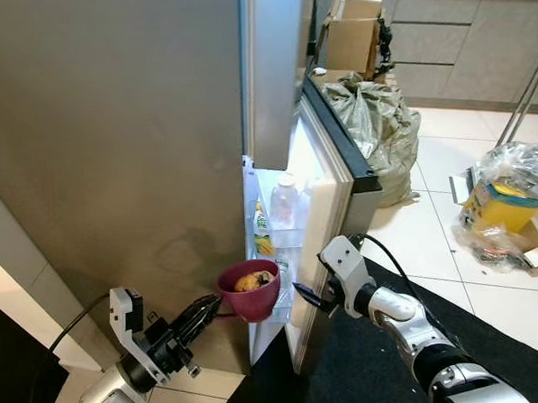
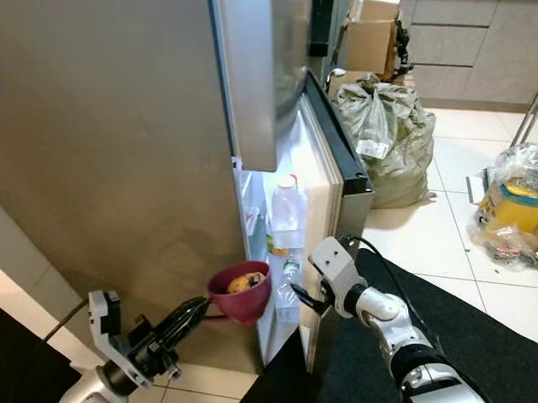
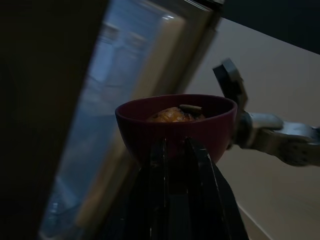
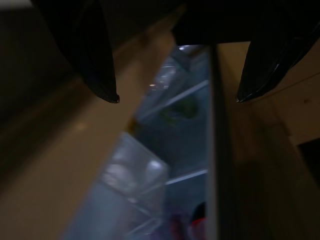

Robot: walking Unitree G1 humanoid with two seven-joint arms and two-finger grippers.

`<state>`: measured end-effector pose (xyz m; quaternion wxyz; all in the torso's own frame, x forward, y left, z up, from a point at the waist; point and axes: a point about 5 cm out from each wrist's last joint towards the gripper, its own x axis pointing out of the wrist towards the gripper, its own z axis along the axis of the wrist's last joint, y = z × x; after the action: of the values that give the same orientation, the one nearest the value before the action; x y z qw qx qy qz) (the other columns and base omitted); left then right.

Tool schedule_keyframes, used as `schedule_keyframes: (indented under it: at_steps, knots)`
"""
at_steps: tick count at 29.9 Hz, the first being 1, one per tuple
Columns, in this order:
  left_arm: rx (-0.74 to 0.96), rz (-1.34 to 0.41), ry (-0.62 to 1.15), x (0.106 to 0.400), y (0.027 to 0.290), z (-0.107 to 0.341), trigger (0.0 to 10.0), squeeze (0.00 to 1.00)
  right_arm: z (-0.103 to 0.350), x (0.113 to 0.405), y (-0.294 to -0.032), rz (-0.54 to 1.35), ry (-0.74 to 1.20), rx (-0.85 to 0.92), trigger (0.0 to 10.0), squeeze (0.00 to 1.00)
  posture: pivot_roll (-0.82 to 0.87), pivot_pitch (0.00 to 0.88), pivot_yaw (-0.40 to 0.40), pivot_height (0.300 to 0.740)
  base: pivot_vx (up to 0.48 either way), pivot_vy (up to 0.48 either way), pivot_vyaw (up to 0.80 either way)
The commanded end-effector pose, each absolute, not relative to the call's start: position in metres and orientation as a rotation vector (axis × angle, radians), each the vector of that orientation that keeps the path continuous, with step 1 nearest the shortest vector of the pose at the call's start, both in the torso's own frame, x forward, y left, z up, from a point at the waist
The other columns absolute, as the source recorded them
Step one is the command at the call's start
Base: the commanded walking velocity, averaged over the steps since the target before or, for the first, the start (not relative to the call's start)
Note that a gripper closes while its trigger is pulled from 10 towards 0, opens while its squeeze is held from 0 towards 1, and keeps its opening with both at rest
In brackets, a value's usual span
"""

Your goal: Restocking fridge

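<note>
My left gripper (image 1: 215, 306) is shut on the handle of a maroon cup (image 1: 249, 293) with a browned piece of food (image 1: 253, 280) in it. The cup (image 3: 175, 125) hangs low in front of the narrow gap of the fridge. The fridge door (image 1: 329, 185) stands partly open, and a clear water bottle (image 1: 284, 201) stands on a lit shelf inside. My right gripper (image 1: 304, 295) is open at the door's lower edge, just right of the cup. In the right wrist view its fingers (image 4: 97, 55) stand either side of the door edge (image 4: 215, 150).
A stuffed grey-green sack (image 1: 384, 123) and a cardboard box (image 1: 355, 30) stand behind the door. At the right, a yellow tub in a plastic bag (image 1: 506, 198) sits on the tiled floor. A black mat (image 1: 368, 368) lies under my right arm.
</note>
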<state>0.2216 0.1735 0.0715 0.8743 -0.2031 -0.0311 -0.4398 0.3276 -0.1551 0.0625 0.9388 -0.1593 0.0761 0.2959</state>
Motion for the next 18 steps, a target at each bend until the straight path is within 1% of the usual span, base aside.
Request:
schedule_keyframes:
  at_steps: [1, 2, 3, 8, 10, 13, 16, 17, 18]
  knots:
    - [-0.436, -0.965, -0.084, 0.219, 0.166, 0.075, 10.0, 0.0, 0.07, 0.333, -0.161, 0.546, 0.118, -0.353, 10.0, 0.0, -0.04, 0.037, -0.018, 0.74, 0.0, 0.0, 0.0]
    - [-0.436, -0.965, -0.084, 0.219, 0.166, 0.075, 10.0, 0.0, 0.07, 0.333, -0.161, 0.546, 0.118, -0.353, 10.0, 0.0, -0.04, 0.037, -0.018, 0.74, 0.0, 0.0, 0.0]
    - [-0.43, -0.962, -0.086, 0.219, 0.165, 0.074, 10.0, 0.0, 0.075, 0.337, -0.165, 0.494, 0.103, -0.364, 10.0, 0.0, -0.04, 0.037, -0.018, 0.74, 0.0, 0.0, 0.0]
    - [-0.433, -0.966, -0.085, 0.219, 0.164, 0.074, 10.0, 0.0, 0.08, 0.34, -0.167, 0.474, 0.092, -0.353, 10.0, 0.0, -0.04, 0.038, -0.018, 0.74, 0.0, 0.0, 0.0]
    - [-0.435, -0.974, -0.083, 0.218, 0.162, 0.074, 10.0, 0.0, 0.082, 0.342, -0.16, 0.51, 0.088, -0.36, 10.0, 0.0, -0.04, 0.04, -0.017, 0.74, 0.0, 0.0, 0.0]
    - [-0.436, -0.98, -0.082, 0.218, 0.16, 0.074, 10.0, 0.0, 0.083, 0.343, -0.157, 0.519, 0.086, -0.373, 10.0, 0.0, -0.04, 0.042, -0.016, 0.74, 0.0, 0.0, 0.0]
    - [-0.437, -0.982, -0.084, 0.217, 0.159, 0.075, 10.0, 0.0, 0.084, 0.346, -0.165, 0.466, 0.096, -0.411, 10.0, 0.0, -0.03, 0.045, -0.019, 0.74, 0.0, 0.0, 0.0]
    - [-0.438, -0.981, -0.086, 0.217, 0.159, 0.075, 10.0, 0.0, 0.085, 0.347, -0.172, 0.428, 0.104, -0.422, 10.0, 0.0, -0.03, 0.048, -0.018, 0.74, 0.0, 0.0, 0.0]
    - [-0.438, -0.981, -0.086, 0.217, 0.159, 0.075, 10.0, 0.0, 0.085, 0.347, -0.172, 0.428, 0.104, -0.422, 10.0, 0.0, -0.03, 0.048, -0.018, 0.74, 0.0, 0.0, 0.0]
